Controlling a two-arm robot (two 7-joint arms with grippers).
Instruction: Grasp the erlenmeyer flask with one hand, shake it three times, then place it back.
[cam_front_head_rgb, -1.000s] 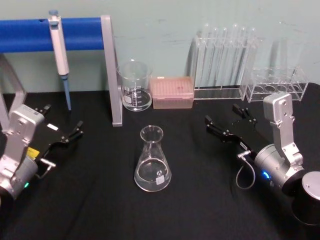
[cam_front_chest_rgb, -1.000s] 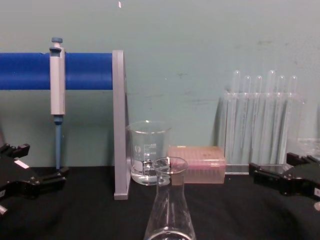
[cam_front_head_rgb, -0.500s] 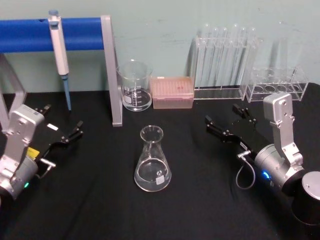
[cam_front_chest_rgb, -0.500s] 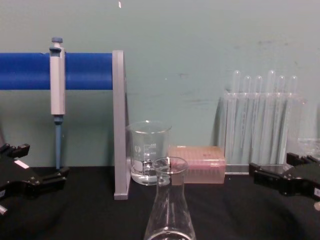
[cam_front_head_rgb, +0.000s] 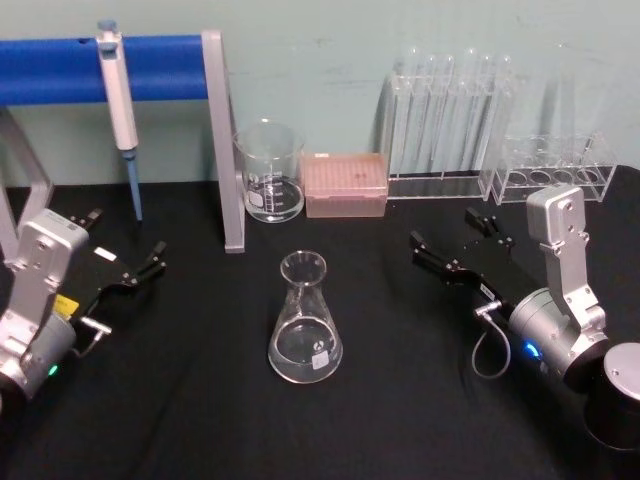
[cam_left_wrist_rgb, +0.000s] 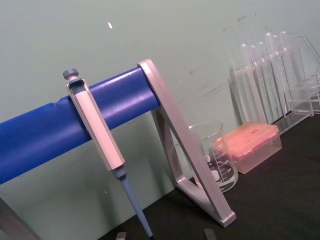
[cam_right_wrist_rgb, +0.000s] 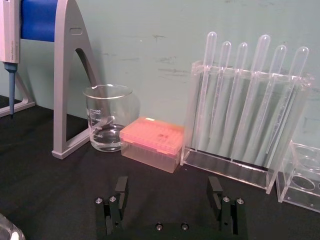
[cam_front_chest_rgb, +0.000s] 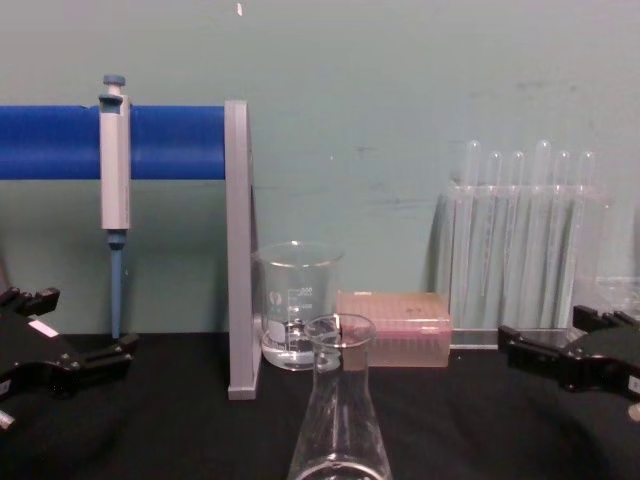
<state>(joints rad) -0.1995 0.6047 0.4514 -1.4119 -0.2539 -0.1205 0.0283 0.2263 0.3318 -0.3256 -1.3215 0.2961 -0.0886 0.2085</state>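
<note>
The erlenmeyer flask (cam_front_head_rgb: 305, 325) stands upright on the black table, midway between my two arms, with a little clear liquid in its base. From the chest its neck and rim (cam_front_chest_rgb: 340, 410) rise at the bottom centre. My left gripper (cam_front_head_rgb: 125, 238) rests open at the table's left, well apart from the flask, and appears low at the left edge (cam_front_chest_rgb: 85, 322) in the chest view. My right gripper (cam_front_head_rgb: 443, 227) lies open to the right of the flask, with nothing between its fingers (cam_right_wrist_rgb: 121, 185). A sliver of the flask (cam_right_wrist_rgb: 7, 232) shows in the right wrist view's corner.
Along the back stand a glass beaker (cam_front_head_rgb: 268, 170), a pink tip box (cam_front_head_rgb: 344, 184), a rack of test tubes (cam_front_head_rgb: 450, 120) and a second clear rack (cam_front_head_rgb: 555, 165). A pipette (cam_front_head_rgb: 118, 100) hangs on a blue bar with a grey upright (cam_front_head_rgb: 222, 140).
</note>
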